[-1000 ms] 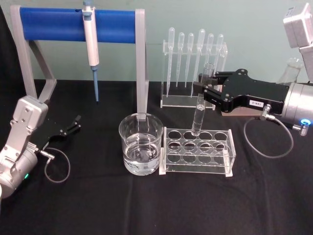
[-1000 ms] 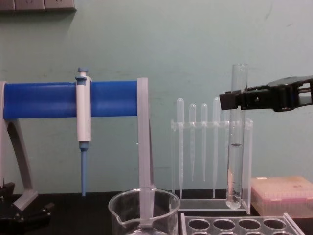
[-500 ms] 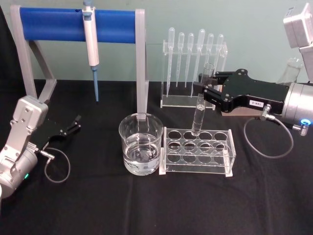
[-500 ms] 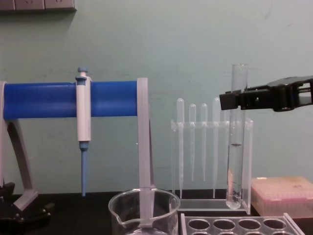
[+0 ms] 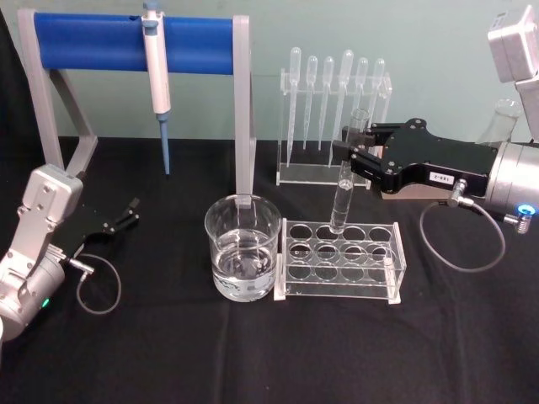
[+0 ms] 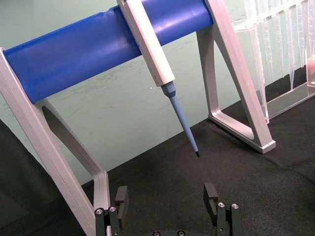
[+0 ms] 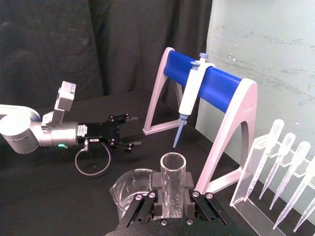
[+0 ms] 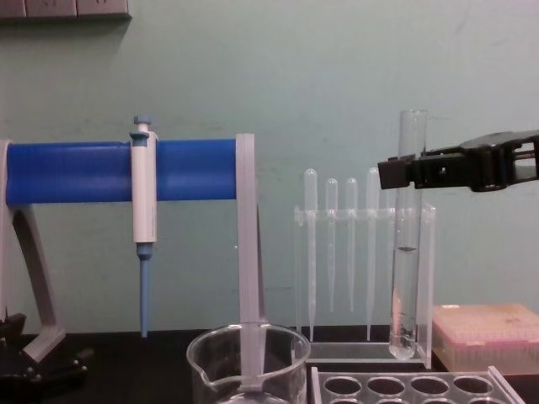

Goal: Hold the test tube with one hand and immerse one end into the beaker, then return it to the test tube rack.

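my right claw (image 5: 347,156) reaches in from the right side at about the height of the pipette tops. it is closed narrow on the test tube (image 5: 343,199), with one black finger on each side of the glass a little below the flared rim. the tube stands upright in my grip. in the chest view its round bottom hangs just above the top plate of the test tube rack (image 5: 341,260) without touching it, and a clear liquid line shows partway up the tube. from the head view the bottom sits over the back row of holes, though i cannot tell which hole it lines up with.

the beaker (image 5: 242,249) stands on the black table just beside the rack's left end and holds clear liquid in its lower part. the tube is well clear of it, off to its right.

behind the rack stands a clear stand of bulb-topped pipettes (image 5: 333,93). further left, a white and blue pipettor (image 5: 157,77) hangs from a blue bar stand (image 5: 101,40).

my left claw (image 5: 126,215) lies parked low at the table's left side, its two fingers spread wide and holding nothing.
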You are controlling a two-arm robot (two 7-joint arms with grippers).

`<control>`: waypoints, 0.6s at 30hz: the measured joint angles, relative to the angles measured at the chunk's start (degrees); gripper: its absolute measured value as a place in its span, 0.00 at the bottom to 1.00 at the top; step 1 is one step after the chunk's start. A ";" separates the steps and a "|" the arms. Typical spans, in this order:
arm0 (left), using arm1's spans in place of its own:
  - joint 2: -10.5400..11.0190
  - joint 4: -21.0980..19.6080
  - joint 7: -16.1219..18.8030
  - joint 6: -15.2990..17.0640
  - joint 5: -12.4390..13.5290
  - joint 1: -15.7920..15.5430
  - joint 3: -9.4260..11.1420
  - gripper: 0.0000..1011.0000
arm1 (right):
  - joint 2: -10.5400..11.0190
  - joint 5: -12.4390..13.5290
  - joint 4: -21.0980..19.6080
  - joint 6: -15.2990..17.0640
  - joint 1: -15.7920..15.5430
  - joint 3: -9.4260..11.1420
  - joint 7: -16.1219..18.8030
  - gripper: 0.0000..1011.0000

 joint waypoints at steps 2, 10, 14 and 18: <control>0.00 0.00 0.00 0.00 0.00 0.00 0.00 0.99 | 0.00 0.00 0.00 0.00 0.00 0.00 0.00 0.24; 0.00 0.00 0.00 0.00 0.00 0.00 0.00 0.99 | 0.00 0.00 0.00 0.00 0.00 0.00 0.00 0.24; 0.00 0.00 0.00 0.00 0.00 0.00 0.00 0.99 | 0.00 0.00 0.00 0.00 0.00 0.00 0.00 0.24; 0.00 0.00 0.00 0.00 0.00 0.00 0.00 0.99 | -0.01 0.00 0.00 0.00 0.00 0.00 0.00 0.24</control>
